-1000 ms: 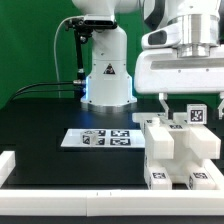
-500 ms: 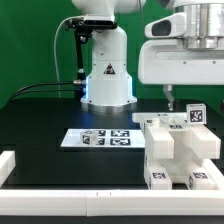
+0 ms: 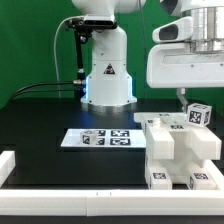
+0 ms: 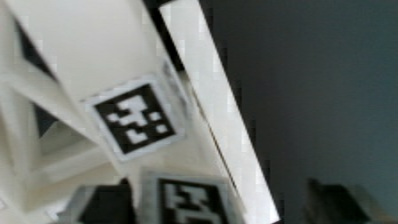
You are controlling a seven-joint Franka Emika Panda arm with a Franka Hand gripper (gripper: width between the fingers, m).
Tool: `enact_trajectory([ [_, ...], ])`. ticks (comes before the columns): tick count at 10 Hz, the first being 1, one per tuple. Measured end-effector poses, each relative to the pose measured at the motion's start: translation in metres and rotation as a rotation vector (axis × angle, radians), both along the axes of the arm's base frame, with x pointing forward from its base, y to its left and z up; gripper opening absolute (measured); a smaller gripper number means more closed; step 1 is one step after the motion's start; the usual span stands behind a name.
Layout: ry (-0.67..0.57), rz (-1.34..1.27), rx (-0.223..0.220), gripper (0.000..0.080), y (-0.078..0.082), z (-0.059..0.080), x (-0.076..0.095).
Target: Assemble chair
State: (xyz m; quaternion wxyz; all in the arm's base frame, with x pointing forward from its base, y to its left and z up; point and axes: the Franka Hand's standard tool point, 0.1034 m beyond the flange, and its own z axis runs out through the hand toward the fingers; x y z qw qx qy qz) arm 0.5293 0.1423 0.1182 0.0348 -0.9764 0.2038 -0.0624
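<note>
Though the chair (image 3: 178, 150) stands largely built at the exterior view's right, my claw (image 3: 188, 100) hangs over its top tagged piece (image 3: 198, 113). Partly spread; whether it is closing, I cannot tell. Final seating appears outstanding.

Brightly, evenly lit in the exterior view, though slightly soft and low in detail. Dull sheen on the black surface (image 3: 40, 125); faint grey shading between the white blocks of the chair (image 3: 180, 150). Dimmer in the wrist view, blurred from closeness; one tag (image 4: 134, 118) legible, edges smeared, background dark.
</note>
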Motion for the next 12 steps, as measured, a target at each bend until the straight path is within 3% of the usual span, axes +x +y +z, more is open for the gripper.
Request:
enact_trajectory([
  [1, 0.003, -0.056, 0.008, 0.0258, 0.0, 0.0, 0.0],
  [2, 0.007, -0.133, 0.019, 0.0258, 0.0, -0.001, 0.0],
  [4, 0.041, -0.279, 0.036, 0.0024, -0.005, -0.006, -0.003],
  [6, 0.059, -0.452, 0.068, 0.0005, -0.003, -0.009, -0.005],
  [11, 0.074, -0.338, 0.06, 0.0001, -0.001, -0.001, -0.007],
  [12, 0.075, -0.195, 0.037, 0.0129, 0.0, 0.002, -0.009],
])
